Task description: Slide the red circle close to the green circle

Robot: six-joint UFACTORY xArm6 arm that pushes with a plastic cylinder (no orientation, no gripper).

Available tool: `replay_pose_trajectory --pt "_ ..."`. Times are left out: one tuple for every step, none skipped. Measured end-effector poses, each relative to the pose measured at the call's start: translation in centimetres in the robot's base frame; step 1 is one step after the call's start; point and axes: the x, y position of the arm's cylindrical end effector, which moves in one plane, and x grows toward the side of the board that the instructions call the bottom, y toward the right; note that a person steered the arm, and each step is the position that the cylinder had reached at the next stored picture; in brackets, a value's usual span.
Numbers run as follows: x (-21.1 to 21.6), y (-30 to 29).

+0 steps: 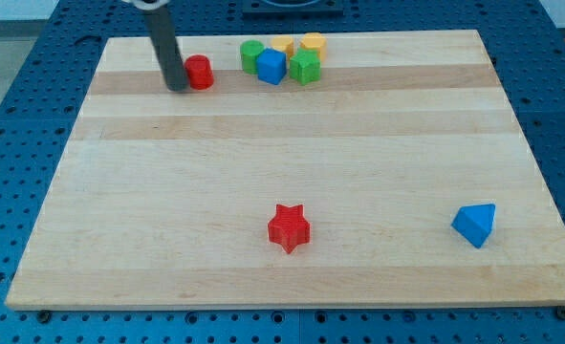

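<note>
The red circle (200,72) lies on the wooden board near the view's top left. My tip (176,87) stands just to its left, touching or almost touching it. The green circle (251,56) lies further to the view's right and slightly higher, at the left end of a cluster of blocks. A gap of board about one block wide separates the red circle from the green circle.
Next to the green circle sit a blue cube (271,66), a green star-like block (305,67) and two yellow blocks (312,44) (282,45). A red star (289,227) lies at the bottom middle. A blue triangular block (475,225) lies at the bottom right.
</note>
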Motion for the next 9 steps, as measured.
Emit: replay_pose_trajectory --pt "0.4 0.6" --pt "-1.4 0.6" --pt "-3.1 0.6" --pt "-3.2 0.6" --pt "-2.7 1.6" --pt "-1.7 3.7" --pt "-1.7 3.7" --pt "-2.9 3.0" --pt "-4.5 2.5"
